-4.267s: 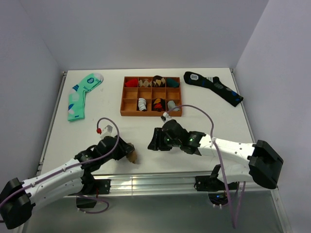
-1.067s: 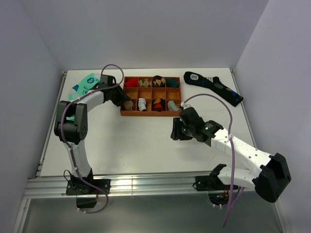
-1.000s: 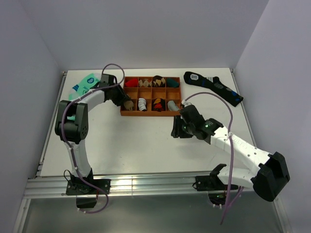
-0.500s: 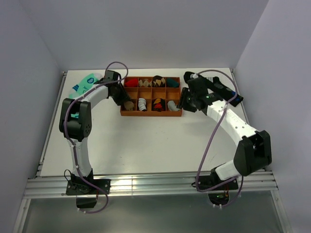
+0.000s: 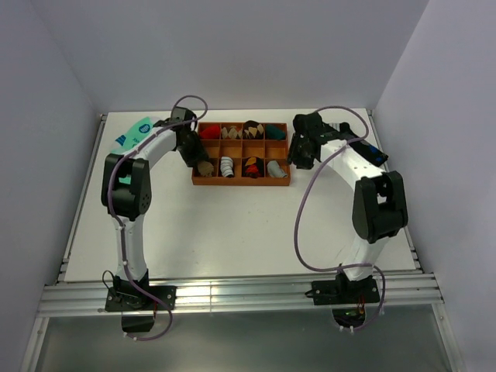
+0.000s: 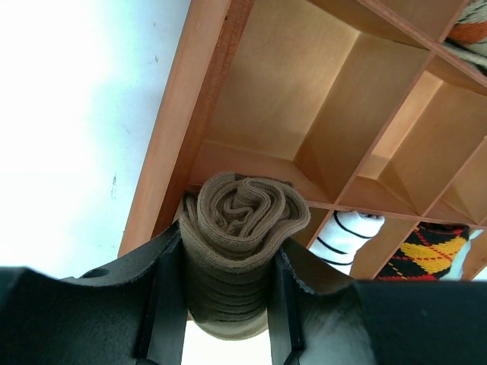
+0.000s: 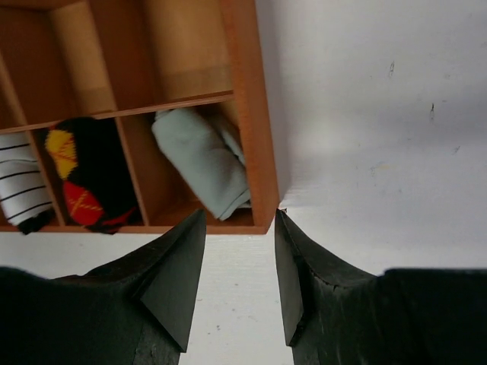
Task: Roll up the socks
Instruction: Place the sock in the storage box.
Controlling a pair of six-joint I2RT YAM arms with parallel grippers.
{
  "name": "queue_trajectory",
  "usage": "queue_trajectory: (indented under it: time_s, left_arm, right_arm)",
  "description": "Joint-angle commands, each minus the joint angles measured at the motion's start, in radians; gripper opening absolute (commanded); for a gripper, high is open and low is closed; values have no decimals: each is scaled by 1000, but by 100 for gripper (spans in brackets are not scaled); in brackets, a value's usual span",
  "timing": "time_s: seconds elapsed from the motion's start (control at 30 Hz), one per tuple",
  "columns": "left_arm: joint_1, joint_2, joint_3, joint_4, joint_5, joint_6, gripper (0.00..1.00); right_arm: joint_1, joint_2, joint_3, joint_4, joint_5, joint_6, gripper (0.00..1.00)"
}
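Observation:
The tan-brown socks [image 6: 242, 236] are rolled into a tight bundle, and my left gripper [image 6: 225, 293] is shut on it. The roll hangs over the near-left compartment of the wooden tray [image 6: 183, 144]. From above, the roll [image 5: 205, 167] shows at the tray's [image 5: 240, 182] left end, under my left gripper [image 5: 198, 161]. My right gripper [image 7: 240, 266] is open and empty, its jaws either side of the tray's near right corner [image 7: 262, 194]. From above it sits beside the tray's right end [image 5: 296, 159].
The tray holds several rolled socks: white striped [image 6: 346, 236], argyle [image 7: 84, 182], pale grey [image 7: 202, 163], red and teal at the back. A mint-green dotted sock [image 5: 133, 133] lies back left. A dark navy sock [image 5: 353, 141] lies back right under the right arm.
My left gripper carried the rolled socks from the near table edge to the tray's left end. My right arm swung from the table's middle to the tray's right end.

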Motion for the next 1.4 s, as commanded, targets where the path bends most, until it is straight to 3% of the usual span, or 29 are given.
queue_trajectory:
  time_s: [0.0,0.27,0.6,1.0,1.37]
  left_arm:
    - [-4,96,4,-197,-128,41,0]
    - [-18,134,38,-240,-128,9,0]
    - [-31,177,55,-325,-122,-20,0]
    - [-24,226,60,-453,-66,-12,0]
    - [-18,292,81,-566,-27,-54,0]
  right_arm:
    - [-10,49,40,44,-16,-42,48]
    - [-14,143,80,50,-6,-76,47]
    - [-17,198,106,44,-17,-90,26]
    - [-13,215,108,45,-13,-98,12]
    - [-8,190,79,59,-16,-96,10]
